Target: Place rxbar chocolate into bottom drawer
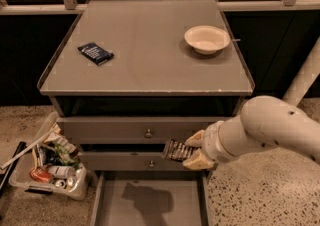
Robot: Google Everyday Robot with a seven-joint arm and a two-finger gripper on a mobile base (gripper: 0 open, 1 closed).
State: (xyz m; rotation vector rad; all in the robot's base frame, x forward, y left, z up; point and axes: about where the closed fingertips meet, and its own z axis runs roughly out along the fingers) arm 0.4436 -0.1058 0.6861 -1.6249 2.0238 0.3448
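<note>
My gripper (192,150) is in front of the two upper drawers at the right, shut on the rxbar chocolate (176,150), a dark flat bar with pale lettering that sticks out to the left of the fingers. The bar hangs above the bottom drawer (150,205), which is pulled open at the bottom of the view as a wide grey tray with low side walls. My shadow falls on the drawer floor.
A dark blue flat packet (95,53) and a white bowl (207,38) lie on the grey cabinet top (145,60). The two upper drawers with round knobs (148,133) are shut. A clear bin of trash (50,162) stands on the floor at the left.
</note>
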